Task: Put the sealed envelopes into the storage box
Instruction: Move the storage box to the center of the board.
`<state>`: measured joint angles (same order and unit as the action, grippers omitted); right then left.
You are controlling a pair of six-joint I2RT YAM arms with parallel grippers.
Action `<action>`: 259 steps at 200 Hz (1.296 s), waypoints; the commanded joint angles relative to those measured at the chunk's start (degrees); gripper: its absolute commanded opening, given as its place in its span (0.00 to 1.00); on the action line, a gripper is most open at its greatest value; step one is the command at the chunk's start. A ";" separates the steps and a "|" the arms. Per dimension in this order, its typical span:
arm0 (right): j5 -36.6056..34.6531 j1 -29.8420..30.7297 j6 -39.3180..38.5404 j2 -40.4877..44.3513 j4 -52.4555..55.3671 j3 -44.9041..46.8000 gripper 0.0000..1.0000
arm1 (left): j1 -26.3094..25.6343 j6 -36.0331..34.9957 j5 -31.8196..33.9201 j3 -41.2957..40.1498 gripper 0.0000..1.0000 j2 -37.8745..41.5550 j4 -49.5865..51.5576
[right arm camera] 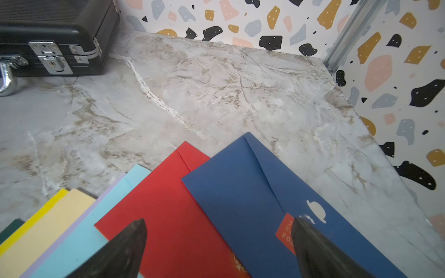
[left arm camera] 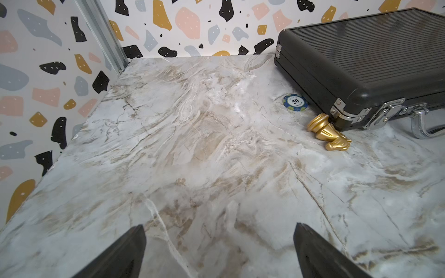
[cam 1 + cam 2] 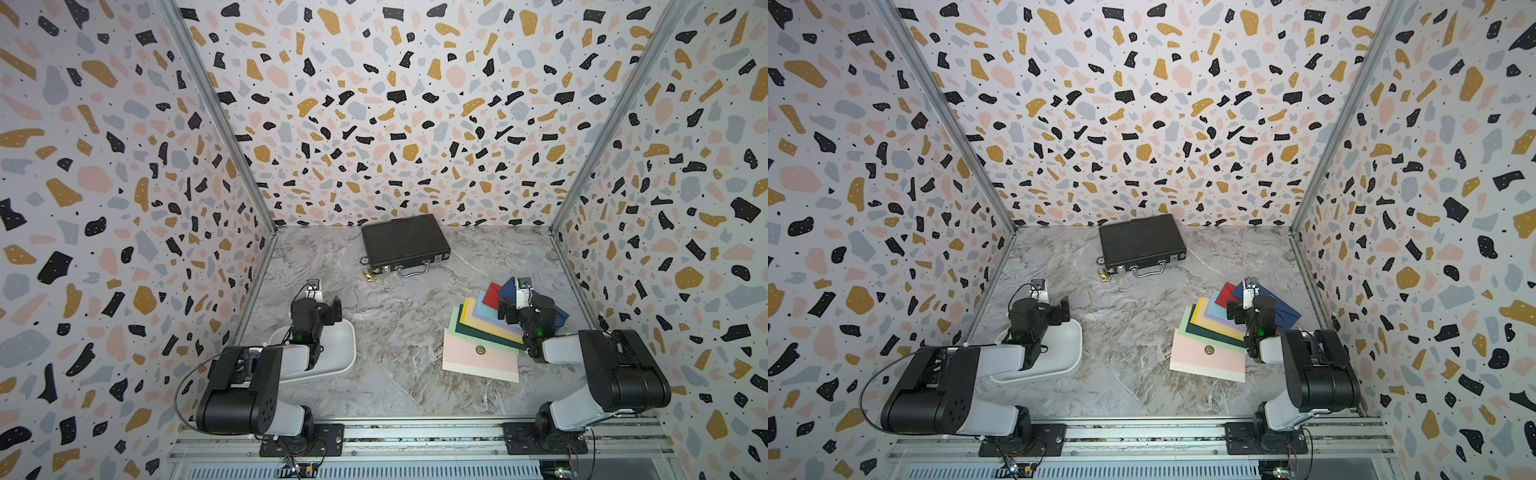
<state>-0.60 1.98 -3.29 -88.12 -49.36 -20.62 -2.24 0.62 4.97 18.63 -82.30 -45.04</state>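
The sealed envelopes (image 3: 478, 328) lie fanned and overlapping on the right side of the counter (image 3: 395, 324). Pink, bearing a round seal, is nearest my base, followed by greens, yellows, lilac, blue and red, with navy farthest. My right hand (image 1: 219, 220) hangs over the red and navy ones, jaws spread wide, grasping nothing. My left hand (image 2: 220, 225) is likewise released, over bare marbled surface. That arm is folded above the storage box (image 3: 340, 349), a white tub on the left, well apart from the fan. A closed black briefcase (image 3: 403, 243) sits at the back, with a gold chess knight (image 2: 328, 136) and a poker chip (image 2: 295, 102) just beside it. Terrazzo-patterned walls (image 3: 374, 104) enclose three sides.
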 commanded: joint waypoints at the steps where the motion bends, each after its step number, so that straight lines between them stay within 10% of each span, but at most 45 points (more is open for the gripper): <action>1: 0.51 -0.13 -0.02 1.54 -0.65 0.32 0.99 | 0.39 -0.17 -0.23 0.40 0.99 0.75 -2.13; 187: -0.85 -0.15 0.53 1.46 -0.22 0.04 0.99 | 0.39 -0.11 -0.17 0.44 0.99 0.81 -2.08; 208: -1.24 -0.23 0.76 1.37 0.10 -0.11 0.99 | 0.32 2.70 7.66 -0.49 0.99 1.36 -3.33; 259: -11.83 -0.13 5.30 13.08 22.67 -7.96 0.99 | -3.69 9.16 16.29 2.42 0.99 25.21 18.20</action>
<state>-5.06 1.98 -1.69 -84.38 -42.94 -21.34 -4.38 3.11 16.19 16.49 -67.59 -38.00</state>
